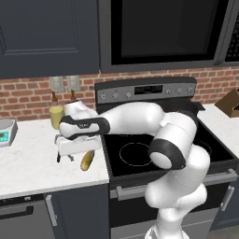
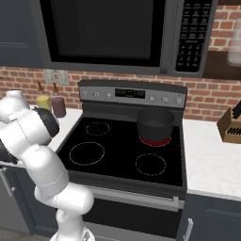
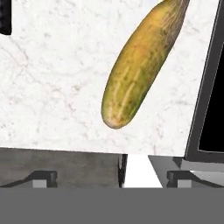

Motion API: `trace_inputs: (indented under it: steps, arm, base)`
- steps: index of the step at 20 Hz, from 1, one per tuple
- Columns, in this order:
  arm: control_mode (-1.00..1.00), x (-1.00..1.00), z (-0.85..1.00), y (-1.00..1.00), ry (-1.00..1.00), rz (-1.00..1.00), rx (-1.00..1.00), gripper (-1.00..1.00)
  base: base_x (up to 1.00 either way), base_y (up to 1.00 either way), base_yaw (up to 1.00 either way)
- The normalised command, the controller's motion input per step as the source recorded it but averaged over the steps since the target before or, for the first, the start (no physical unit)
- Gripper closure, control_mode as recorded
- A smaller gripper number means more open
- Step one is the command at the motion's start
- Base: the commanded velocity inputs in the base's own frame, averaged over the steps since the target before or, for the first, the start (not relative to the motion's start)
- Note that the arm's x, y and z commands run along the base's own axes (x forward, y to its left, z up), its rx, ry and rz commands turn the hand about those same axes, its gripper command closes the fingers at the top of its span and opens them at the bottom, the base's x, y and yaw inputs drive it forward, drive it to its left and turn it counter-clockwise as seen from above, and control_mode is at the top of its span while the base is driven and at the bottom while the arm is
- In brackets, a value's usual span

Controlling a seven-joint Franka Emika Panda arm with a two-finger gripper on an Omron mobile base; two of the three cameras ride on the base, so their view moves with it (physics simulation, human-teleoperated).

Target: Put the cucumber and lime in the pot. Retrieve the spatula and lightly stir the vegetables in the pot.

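A red brick wall (image 1: 28, 95) runs along the far side, with two pale outlets (image 1: 64, 83) set in it at the left. Dark grey upper cabinets (image 1: 46, 35) hang beside a black microwave (image 2: 117, 33) mounted over a black glass-top stove (image 2: 117, 148) with a grey control panel (image 2: 134, 94). White marble counters (image 1: 32, 158) flank the stove, over dark grey lower cabinets (image 1: 74, 212) with metal handles. A wooden knife block (image 2: 230, 124) stands at the right.

No text, label or number is legible on anything here.
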Motion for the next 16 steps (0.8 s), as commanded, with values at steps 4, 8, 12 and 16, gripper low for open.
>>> trace_inputs:
  steps: [4, 8, 12, 16]
  arm:
    - [-1.0, 0.52, -0.26, 0.0, 0.0, -0.36, -0.02, -1.0]
    - [-1.0, 0.49, -0.28, 0.0, 0.0, -0.36, -0.02, -1.0]
    - [-1.0, 0.26, -0.33, -0.02, 0.0, -0.31, -0.03, -1.0]
    - [-1.0, 0.04, -0.36, -0.09, 0.0, -0.23, -0.07, -1.0]
  base:
    - [0.0, 0.0, 0.0]
    - [0.0, 0.0, 0.0]
    - [0.0, 0.0, 0.0]
    - [0.0, 0.0, 0.0]
